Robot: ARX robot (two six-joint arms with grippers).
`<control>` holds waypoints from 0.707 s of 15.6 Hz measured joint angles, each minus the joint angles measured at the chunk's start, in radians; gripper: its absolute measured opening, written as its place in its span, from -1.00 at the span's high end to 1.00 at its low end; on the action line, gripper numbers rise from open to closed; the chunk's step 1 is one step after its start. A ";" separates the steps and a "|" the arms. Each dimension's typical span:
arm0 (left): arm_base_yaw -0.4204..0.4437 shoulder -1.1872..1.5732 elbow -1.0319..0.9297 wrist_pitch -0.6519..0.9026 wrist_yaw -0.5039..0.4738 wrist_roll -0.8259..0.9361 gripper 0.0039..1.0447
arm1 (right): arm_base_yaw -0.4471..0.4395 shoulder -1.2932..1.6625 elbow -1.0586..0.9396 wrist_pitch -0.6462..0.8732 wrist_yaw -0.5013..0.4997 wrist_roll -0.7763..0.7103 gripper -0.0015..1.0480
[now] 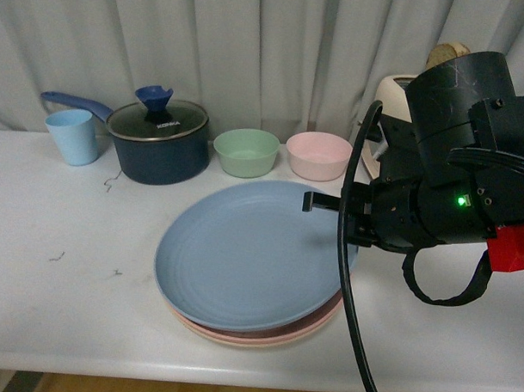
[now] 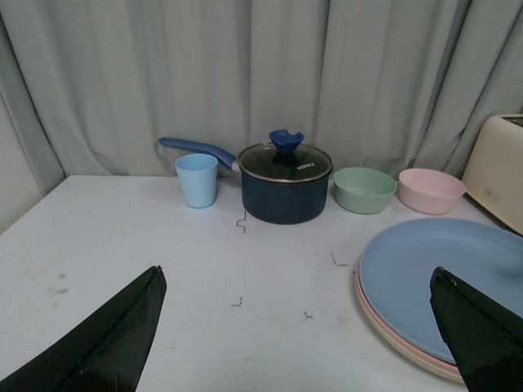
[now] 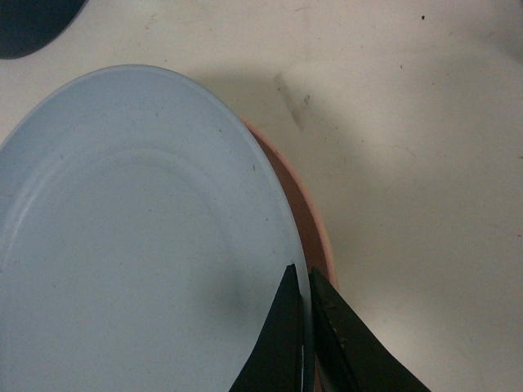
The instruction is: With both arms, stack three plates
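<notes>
It looks like a mock-up kitchen corner rather than a lived-in home. A plain white counter (image 1: 69,301) carries cookware: a dark blue saucepan (image 1: 158,141) with a glass lid, a light blue cup (image 1: 73,135), a green bowl (image 1: 245,151) and a pink bowl (image 1: 318,155), with a cream toaster (image 2: 500,167) at the end. Pale grey curtains (image 1: 250,49) hang right behind, hiding any wall. The counter bears small scuffs and bits of debris.
</notes>
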 joint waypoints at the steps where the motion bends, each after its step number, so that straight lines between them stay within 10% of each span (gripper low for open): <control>1: 0.000 0.000 0.000 0.000 0.000 0.000 -0.88 | 0.000 0.002 -0.007 0.000 0.001 0.000 0.94; 3: 0.000 0.000 0.000 0.000 0.000 0.000 -0.88 | 0.000 0.003 -0.016 0.009 0.002 0.001 0.60; 4: 0.000 0.000 0.000 0.000 0.000 0.000 -0.88 | -0.006 -0.015 -0.051 0.024 -0.003 0.011 0.02; 9: 0.000 0.000 0.000 0.000 0.000 0.000 -0.88 | -0.030 -0.281 -0.161 -0.043 0.033 0.003 -0.88; 11: 0.000 0.000 0.000 0.002 0.000 0.000 -0.88 | -0.030 -0.340 -0.181 0.039 0.051 -0.024 -0.84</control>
